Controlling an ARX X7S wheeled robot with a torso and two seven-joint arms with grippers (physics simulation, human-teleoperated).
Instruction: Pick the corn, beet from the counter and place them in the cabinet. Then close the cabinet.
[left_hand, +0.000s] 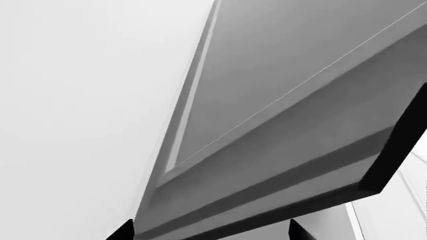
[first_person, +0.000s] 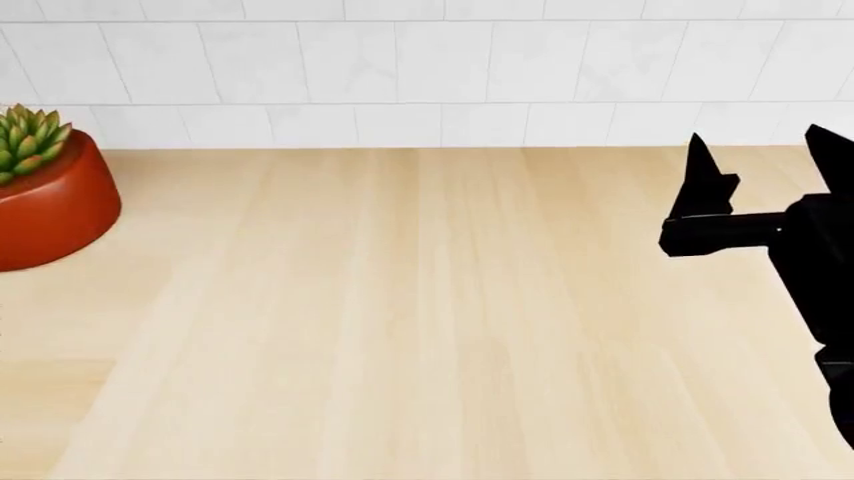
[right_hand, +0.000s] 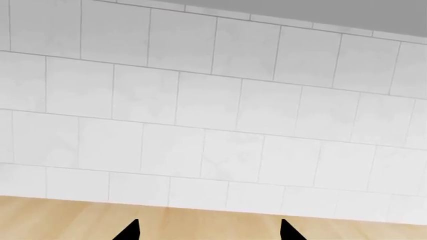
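Note:
The corn and the beet show in none of the views. The light beige counter (first_person: 400, 320) fills the head view. My right gripper (first_person: 758, 152) hovers over its right side, open, with nothing between its dark fingers. In the right wrist view the right gripper (right_hand: 208, 232) faces the tiled wall across the counter (right_hand: 200, 220). My left gripper (left_hand: 211, 233) is open and empty, its tips close under a grey panelled cabinet door (left_hand: 287, 100) seen from below. The left arm is outside the head view.
A spiky green succulent in a red pot (first_person: 47, 200) stands at the counter's far left. A white tiled wall (first_person: 427, 70) backs the counter. A plain white surface (left_hand: 73, 110) lies beside the cabinet door.

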